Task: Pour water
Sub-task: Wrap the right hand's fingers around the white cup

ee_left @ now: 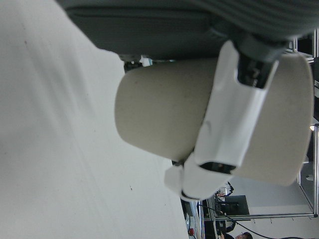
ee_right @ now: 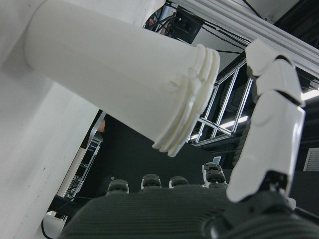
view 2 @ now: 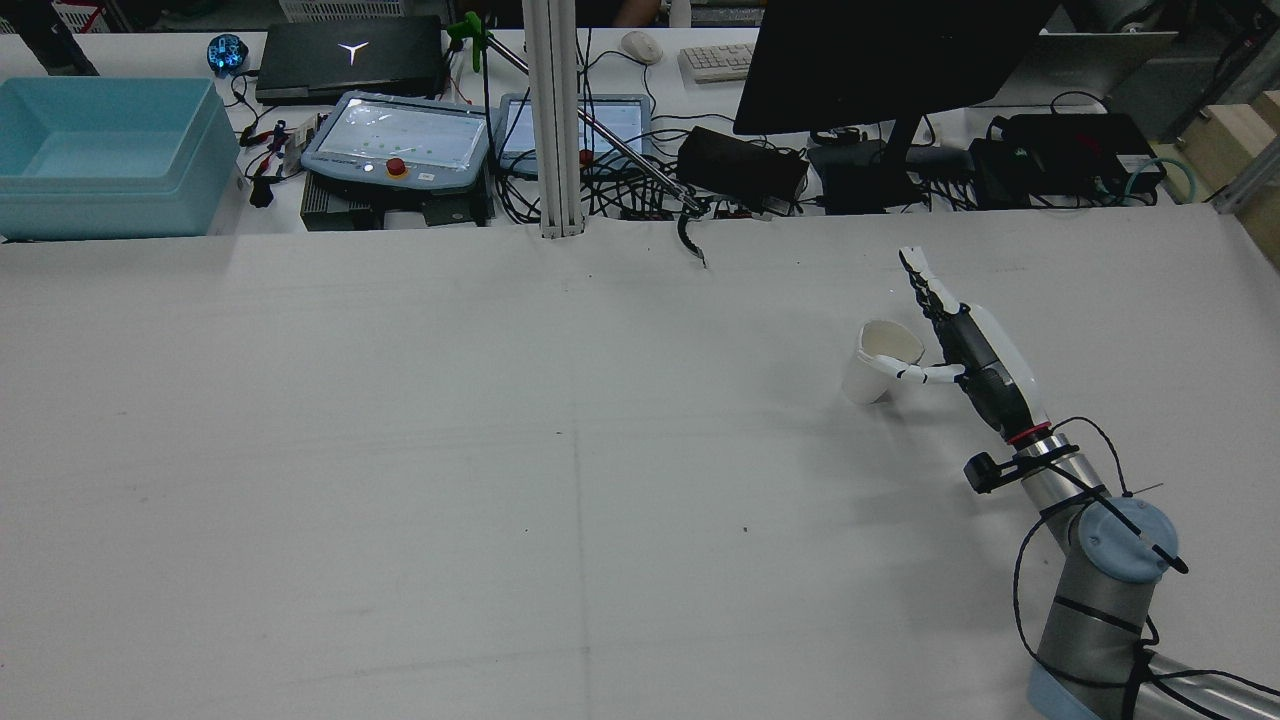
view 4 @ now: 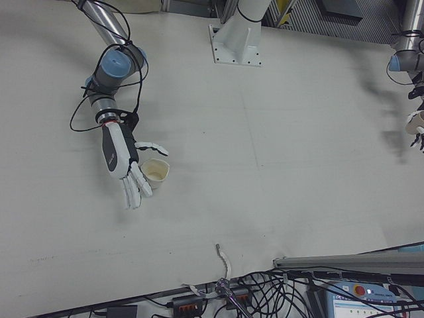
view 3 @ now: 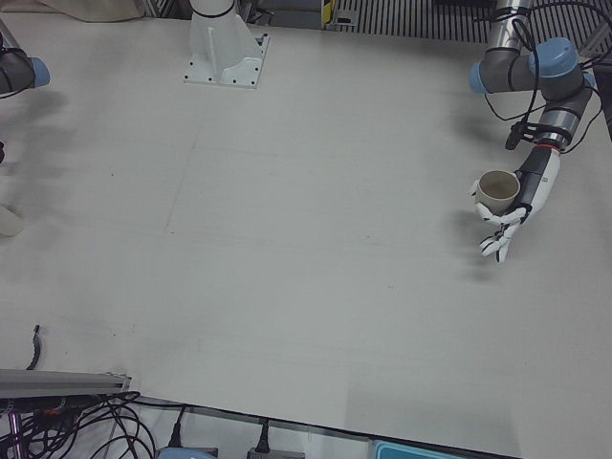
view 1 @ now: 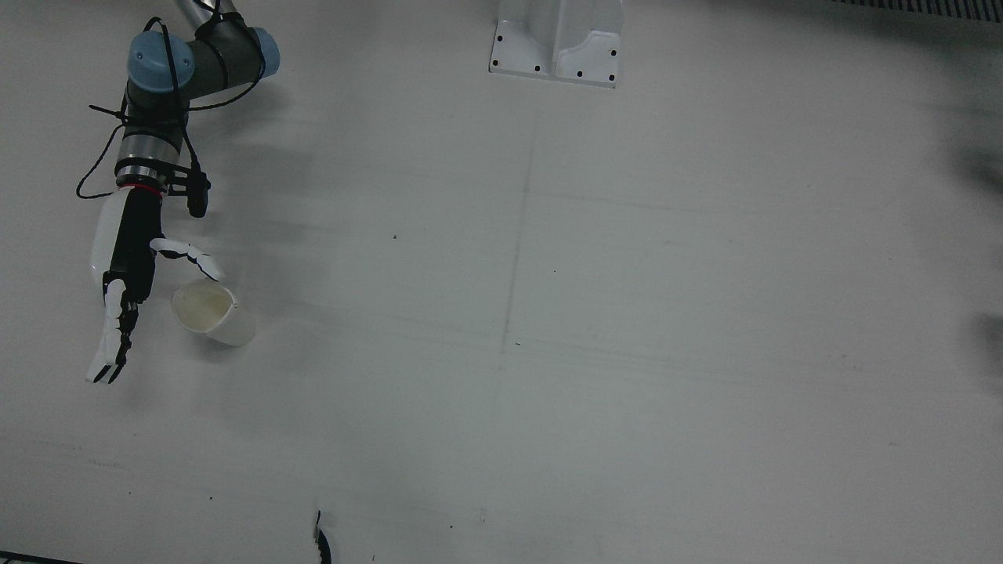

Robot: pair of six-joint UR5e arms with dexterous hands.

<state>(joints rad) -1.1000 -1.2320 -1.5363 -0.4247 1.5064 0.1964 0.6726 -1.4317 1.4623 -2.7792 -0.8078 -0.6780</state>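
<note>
Right hand (view 1: 125, 270) lies low over the white table (view 1: 548, 313) near the robot's right edge, spread wide and holding nothing. Its fingers (view 1: 110, 345) point straight out, away from the arm. Its thumb (view 1: 188, 254) sticks out sideways toward a white plastic cup (view 1: 213, 313). That cup stands mouth up on the table just beside the palm, in the angle between thumb and fingers. The thumb tip reaches the ribbed rim, but I cannot tell whether it touches. In the right hand view the cup's wall runs alongside the palm with a gap between them. The inside of the cup looks pale, and no water level can be made out.

Past the cup the tabletop stretches bare to the white arm pedestal (view 1: 558, 43) at the middle of the robot's side.

Across the table, well apart from all this, the left hand (view 3: 521, 203) is closed around a beige paper cup (view 3: 496, 190). It holds the cup mouth up, with one white finger (ee_left: 234, 124) wrapped across the cup's side. This cup seems to hang clear of the table.

Beyond the table's far edge, the rear view shows a desk. On it are a black monitor (view 2: 880, 60), a closed laptop (view 2: 350, 55), a teach pendant (view 2: 400, 140) and a light blue bin (view 2: 100, 155).
</note>
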